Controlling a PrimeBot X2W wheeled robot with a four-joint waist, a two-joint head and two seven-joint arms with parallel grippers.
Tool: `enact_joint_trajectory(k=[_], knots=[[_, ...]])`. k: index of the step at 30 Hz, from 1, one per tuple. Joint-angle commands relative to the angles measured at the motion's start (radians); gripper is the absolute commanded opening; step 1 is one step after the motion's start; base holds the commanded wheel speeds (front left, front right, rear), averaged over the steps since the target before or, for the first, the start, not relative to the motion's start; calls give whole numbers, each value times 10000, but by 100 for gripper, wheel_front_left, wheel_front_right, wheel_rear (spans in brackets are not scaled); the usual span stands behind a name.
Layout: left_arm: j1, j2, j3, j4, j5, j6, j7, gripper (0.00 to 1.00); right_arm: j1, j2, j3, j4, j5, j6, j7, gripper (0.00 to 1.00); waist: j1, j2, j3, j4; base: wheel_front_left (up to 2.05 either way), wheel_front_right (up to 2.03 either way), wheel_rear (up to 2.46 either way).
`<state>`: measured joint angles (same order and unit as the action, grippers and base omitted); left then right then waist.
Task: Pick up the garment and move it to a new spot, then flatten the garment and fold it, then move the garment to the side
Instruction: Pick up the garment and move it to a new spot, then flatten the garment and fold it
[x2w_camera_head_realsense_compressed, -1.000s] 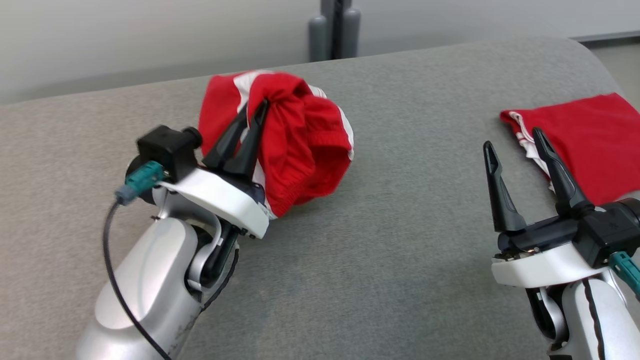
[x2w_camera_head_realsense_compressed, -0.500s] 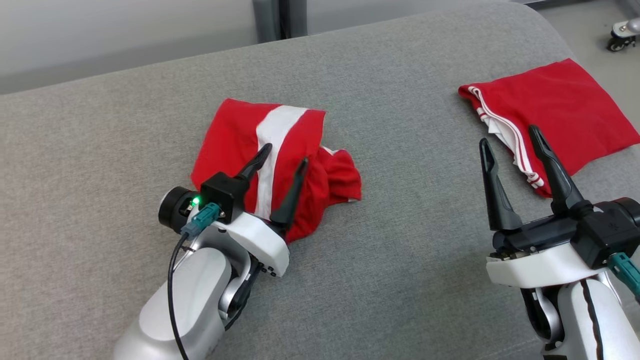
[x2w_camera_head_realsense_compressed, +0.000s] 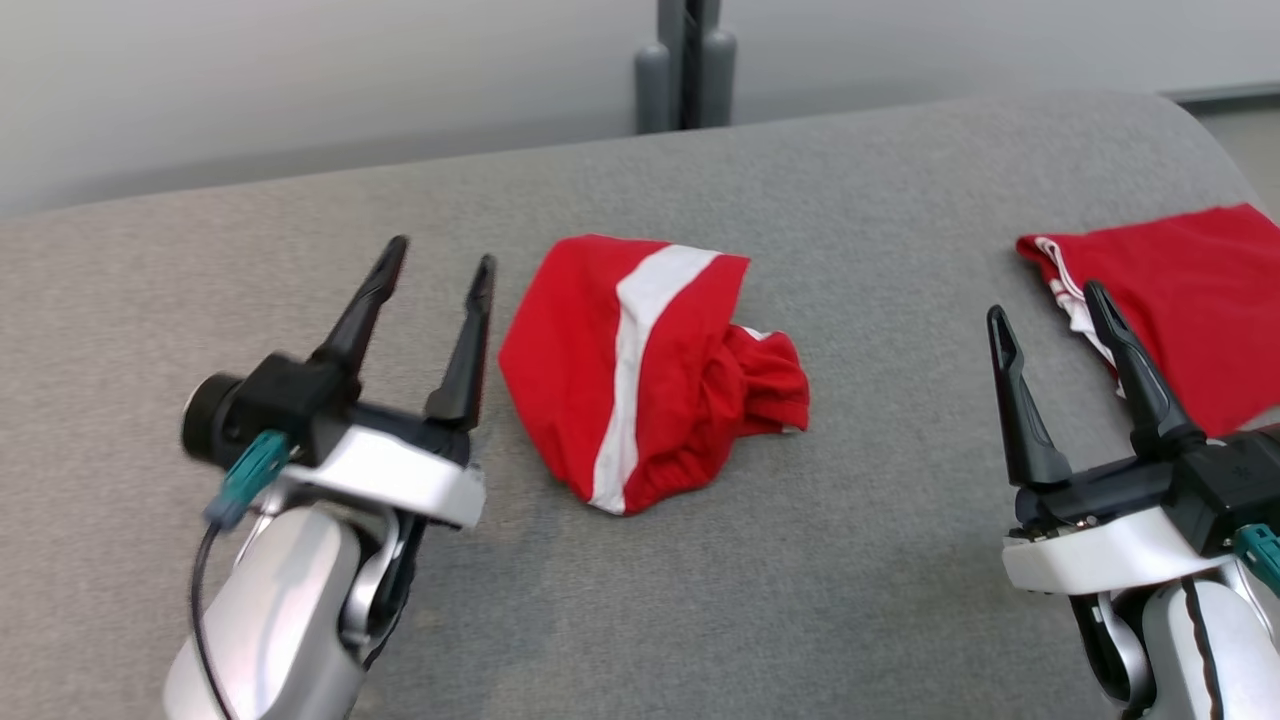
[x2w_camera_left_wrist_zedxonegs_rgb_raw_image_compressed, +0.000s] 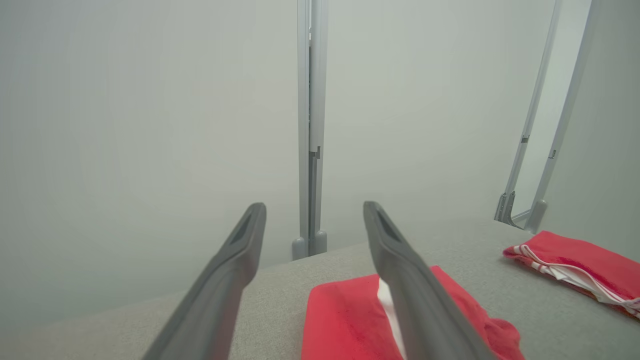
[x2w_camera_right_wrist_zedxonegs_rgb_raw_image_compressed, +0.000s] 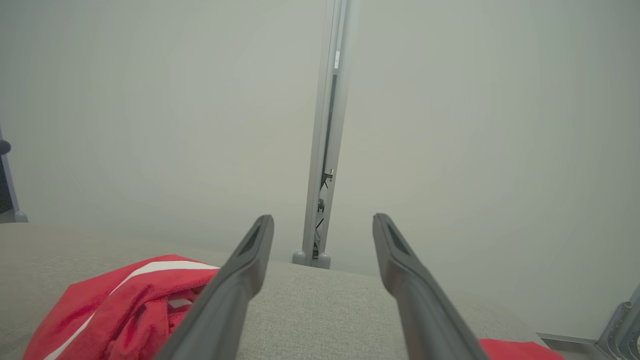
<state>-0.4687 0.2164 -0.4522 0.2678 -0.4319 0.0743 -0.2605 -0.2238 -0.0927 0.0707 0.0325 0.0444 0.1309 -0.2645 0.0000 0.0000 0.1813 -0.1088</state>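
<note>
Left end effector left of garment

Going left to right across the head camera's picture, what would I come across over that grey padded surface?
The robot's left hand, open → crumpled red garment with a white stripe → flat folded red cloth with white trim.

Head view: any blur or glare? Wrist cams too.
Head view: left gripper and its forearm smeared, crumpled garment sharp, light flat, no glare. Left wrist view: fingers soft, side posts lean from the wide lens. Right wrist view: fingers soft, wall hazy.
</note>
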Motion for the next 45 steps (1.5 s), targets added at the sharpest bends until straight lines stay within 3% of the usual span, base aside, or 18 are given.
enact_joint_trajectory(k=[1,7,10,20,34,45], knots=[[477,118,385,-397,166,129,-42,100,170,-121,-21,25,-9,-3,-8,100,0,0,-415,426,0,0,0],[2006,134,1366,-1371,1010,106,-37,100,571,-303,-76,19,57,-3,-8,100,0,0,-761,903,0,0,0],[2856,-244,1964,-1713,1417,108,-38,100,809,-328,-30,27,1,-3,-10,100,0,0,-900,1069,0,0,0],[3977,-1234,3212,-2026,2281,-466,-39,100,1057,-208,-19,134,92,-3,-8,100,0,0,-1063,1275,0,0,0],[3894,-1607,3719,-1796,2818,-862,-39,100,910,-140,109,271,115,-3,-8,100,0,0,-1093,1441,0,0,0],[3965,-1640,3626,-1806,2635,-756,-39,100,881,-141,135,263,156,-3,-8,100,0,0,-1083,1510,0,0,0]])
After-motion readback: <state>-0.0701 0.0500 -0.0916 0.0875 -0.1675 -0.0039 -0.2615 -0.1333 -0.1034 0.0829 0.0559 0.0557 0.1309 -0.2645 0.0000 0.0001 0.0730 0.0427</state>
